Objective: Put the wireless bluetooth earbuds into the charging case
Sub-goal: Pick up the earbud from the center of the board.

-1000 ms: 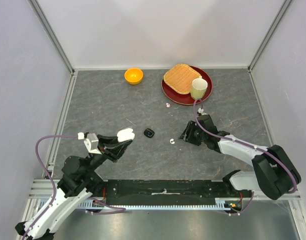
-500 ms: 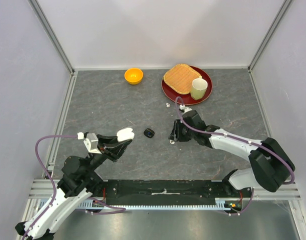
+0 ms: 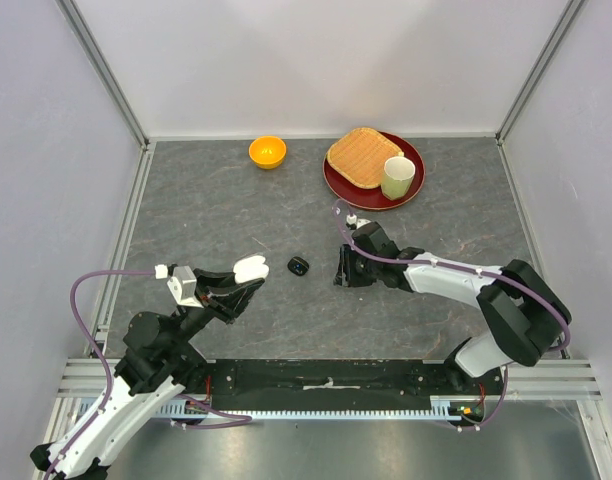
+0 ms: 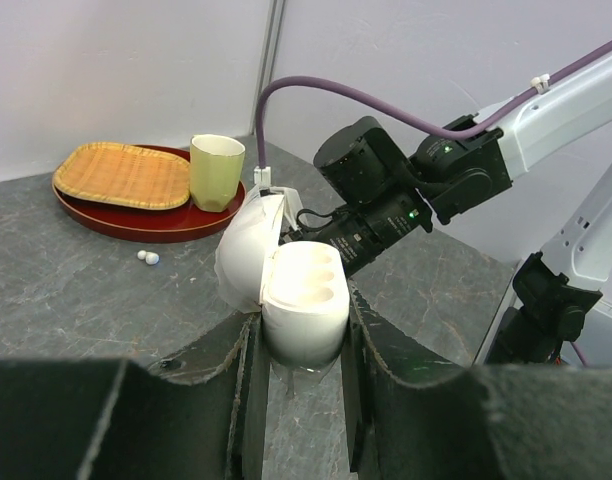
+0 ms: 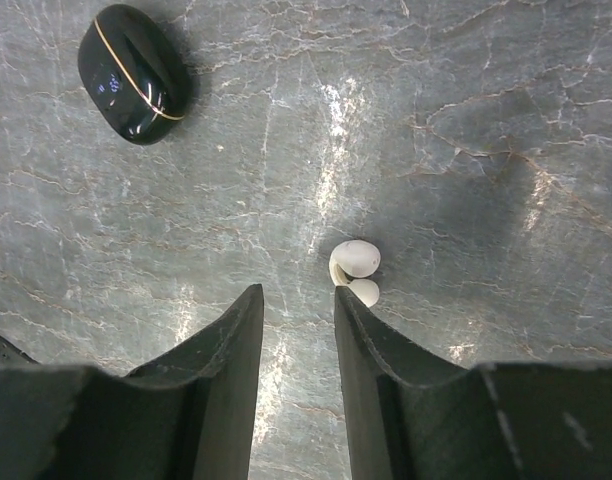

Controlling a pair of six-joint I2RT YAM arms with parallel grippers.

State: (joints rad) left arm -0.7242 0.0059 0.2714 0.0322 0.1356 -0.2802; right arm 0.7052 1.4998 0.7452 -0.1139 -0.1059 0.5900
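Note:
My left gripper [image 3: 241, 285] is shut on the white charging case [image 4: 301, 300] and holds it above the table with its lid open and both sockets empty. In the top view the case [image 3: 250, 269] is left of centre. My right gripper [image 5: 298, 292] is open and empty, low over the table. A white earbud [image 5: 354, 270] lies just ahead of its right fingertip, outside the gap. In the top view the right gripper [image 3: 343, 270] hides this bud. Another white earbud [image 3: 335, 211] lies near the red plate, and also shows in the left wrist view [image 4: 146, 258]. No black earbuds show.
A closed black case [image 3: 299, 265] lies between the two grippers, also in the right wrist view [image 5: 134, 72]. At the back stand an orange bowl [image 3: 267, 151] and a red plate [image 3: 366, 202] bearing a woven mat [image 3: 361, 155] and a pale cup [image 3: 397, 176].
My right gripper has moved left across the table and now stands over the white earbud, close to the black case. The left gripper and white case have not moved.

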